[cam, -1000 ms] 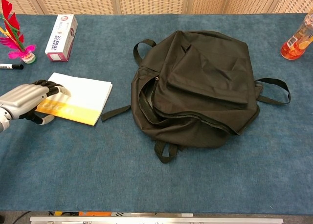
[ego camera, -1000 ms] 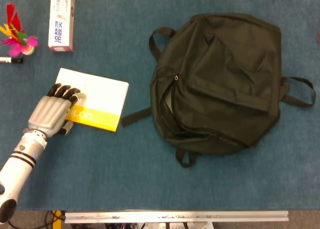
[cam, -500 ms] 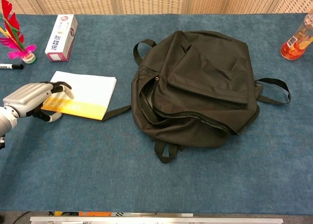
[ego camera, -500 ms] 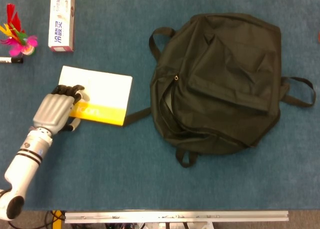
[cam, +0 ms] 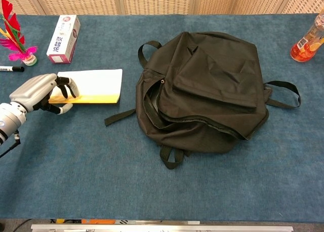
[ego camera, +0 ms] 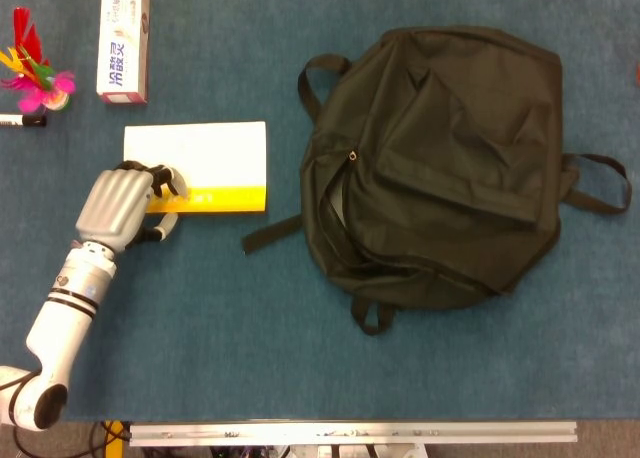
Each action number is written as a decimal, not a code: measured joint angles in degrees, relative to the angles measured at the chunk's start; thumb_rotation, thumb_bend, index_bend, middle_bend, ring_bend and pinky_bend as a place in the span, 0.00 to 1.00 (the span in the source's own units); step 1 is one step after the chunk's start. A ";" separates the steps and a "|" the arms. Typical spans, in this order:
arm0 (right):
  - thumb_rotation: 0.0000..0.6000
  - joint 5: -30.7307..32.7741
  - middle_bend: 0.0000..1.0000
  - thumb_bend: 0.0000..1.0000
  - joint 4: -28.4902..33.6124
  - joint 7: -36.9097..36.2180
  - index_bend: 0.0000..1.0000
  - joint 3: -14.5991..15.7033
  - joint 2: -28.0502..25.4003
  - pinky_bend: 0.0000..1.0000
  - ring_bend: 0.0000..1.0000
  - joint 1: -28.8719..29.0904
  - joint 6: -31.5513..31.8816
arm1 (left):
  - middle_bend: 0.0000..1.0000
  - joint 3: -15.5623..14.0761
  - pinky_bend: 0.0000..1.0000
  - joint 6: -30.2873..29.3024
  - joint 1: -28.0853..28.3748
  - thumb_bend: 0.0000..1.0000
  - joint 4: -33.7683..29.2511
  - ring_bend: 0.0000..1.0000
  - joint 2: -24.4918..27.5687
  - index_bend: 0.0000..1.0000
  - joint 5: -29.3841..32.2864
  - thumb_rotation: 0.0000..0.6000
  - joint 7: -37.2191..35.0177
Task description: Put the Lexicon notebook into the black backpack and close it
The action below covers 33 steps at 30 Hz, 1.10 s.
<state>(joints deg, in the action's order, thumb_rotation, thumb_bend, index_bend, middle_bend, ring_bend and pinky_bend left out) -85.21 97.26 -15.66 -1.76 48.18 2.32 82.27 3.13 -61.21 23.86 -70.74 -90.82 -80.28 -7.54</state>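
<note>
The Lexicon notebook [ego camera: 195, 163] [cam: 93, 84], white with a yellow band along its near edge, lies left of the black backpack [ego camera: 440, 158] [cam: 207, 90]. My left hand [ego camera: 120, 203] [cam: 38, 92] grips the notebook's near left corner, fingers curled over the top and thumb below. In the chest view the notebook looks tilted, with its near edge raised off the table. The backpack lies flat with its zip gaping along the left side [ego camera: 335, 208]. My right hand shows in neither view.
A toothpaste box [ego camera: 123, 38] [cam: 63, 32], a feathered shuttlecock [ego camera: 35, 73] [cam: 15, 32] and a marker [ego camera: 20, 121] lie at the far left. An orange bottle [cam: 309, 39] stands at the far right. A backpack strap [ego camera: 270, 233] trails toward the notebook.
My left hand has closed on the notebook's corner and turned it square to the table edge. The notebook has shifted a little to the right, and its near edge has come up.
</note>
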 measured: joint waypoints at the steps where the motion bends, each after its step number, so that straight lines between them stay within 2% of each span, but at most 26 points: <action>1: 1.00 0.01 0.35 0.00 -0.03 -0.08 0.25 0.00 -0.01 0.48 0.25 -0.02 -0.01 | 0.47 0.07 0.33 -0.20 0.04 0.33 0.27 0.48 -0.08 0.48 -0.16 1.00 -0.31; 5: 1.00 -0.05 0.35 0.00 -0.16 -0.39 0.25 0.01 -0.04 0.48 0.25 -0.04 -0.09 | 0.50 0.45 0.44 -1.56 0.17 0.34 1.20 0.53 -0.49 0.51 -0.89 1.00 -1.46; 12: 1.00 0.02 0.35 0.00 0.02 -0.69 0.25 -0.05 -0.25 0.48 0.25 -0.02 -0.30 | 0.54 0.69 0.53 -3.35 0.43 0.41 2.62 0.58 -1.44 0.54 -2.13 1.00 -2.13; 22: 1.00 -0.33 0.35 0.00 -0.28 -1.22 0.25 -0.13 -0.03 0.48 0.25 -0.13 0.01 | 0.58 0.04 0.57 -9.09 0.27 0.42 3.87 0.58 -1.79 0.59 -6.37 1.00 -1.75; 33: 1.00 -4.07 0.35 0.00 2.38 1.45 0.25 -0.02 0.64 0.49 0.25 0.95 0.54 | 0.58 -1.50 0.57 -22.42 -0.55 0.42 6.52 0.58 -0.70 0.60 -15.36 1.00 -6.12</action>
<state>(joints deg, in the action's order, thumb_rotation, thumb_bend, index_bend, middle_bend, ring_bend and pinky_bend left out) -89.28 99.64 -14.21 -1.78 48.82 3.27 82.81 1.64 -83.62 23.31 -64.22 -91.53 -95.64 -13.66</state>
